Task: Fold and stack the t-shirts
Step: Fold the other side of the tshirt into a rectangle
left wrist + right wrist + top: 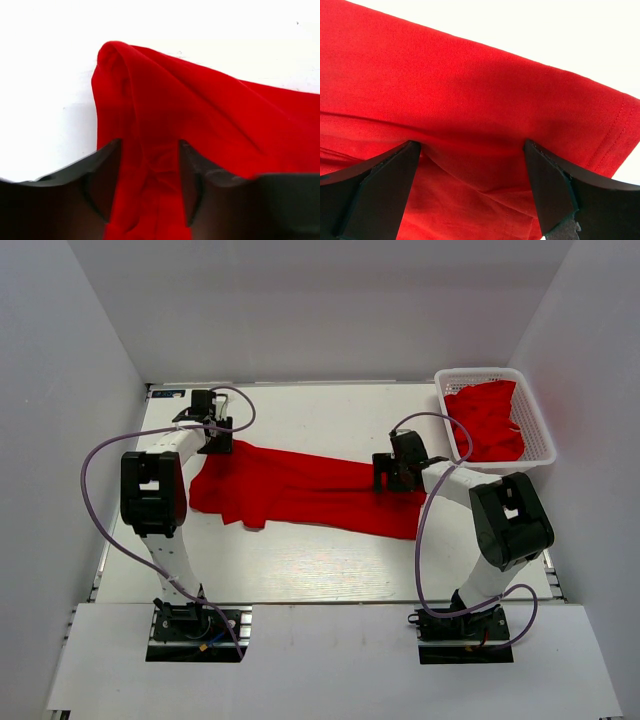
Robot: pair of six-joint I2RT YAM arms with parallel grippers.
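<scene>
Top external view: on the white flat table (300, 560), a bright red short-sleeved cloth t-shirt (300, 490) lies spread across the centre, from 9 toward 3 o'clock. A white plastic lattice basket (480, 372) at 2 o'clock holds more crumpled red t-shirts (490, 420). The left gripper (150, 145) is closing on the spread shirt's bunched 10 o'clock corner. The right gripper (470, 145), jaws wide, straddles its 3 o'clock edge.

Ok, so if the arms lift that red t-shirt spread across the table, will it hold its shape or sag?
Probably sag: the t-shirt already lies wrinkled and bunches into folds between the fingers of the left gripper. It looks like thin knit cloth, so likely light. Lifted at two ends, its middle would probably droop toward the table.
</scene>
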